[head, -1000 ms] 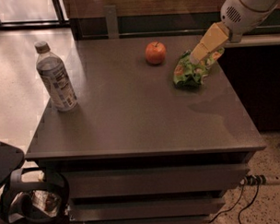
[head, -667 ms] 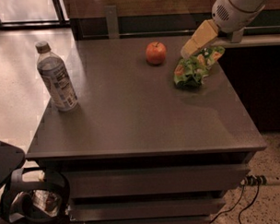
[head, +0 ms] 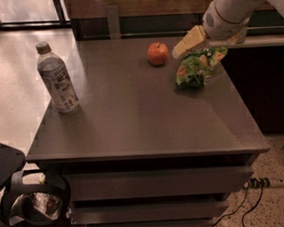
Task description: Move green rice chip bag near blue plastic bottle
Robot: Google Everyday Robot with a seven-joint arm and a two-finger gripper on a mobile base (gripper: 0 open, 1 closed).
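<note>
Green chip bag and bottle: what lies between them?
In the camera view, bare tabletop between blue plastic bottle and green rice chip bag; the apple sits just behind, the gripper by the bag.

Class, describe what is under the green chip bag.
The bag rests on the table top, and its right end reaches the table's edge. Whatever lies directly beneath is covered by the bag. The gripper is at its top edge.

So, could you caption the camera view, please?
Gripper at the green rice chip bag beside the apple; blue plastic bottle across the table.
</note>
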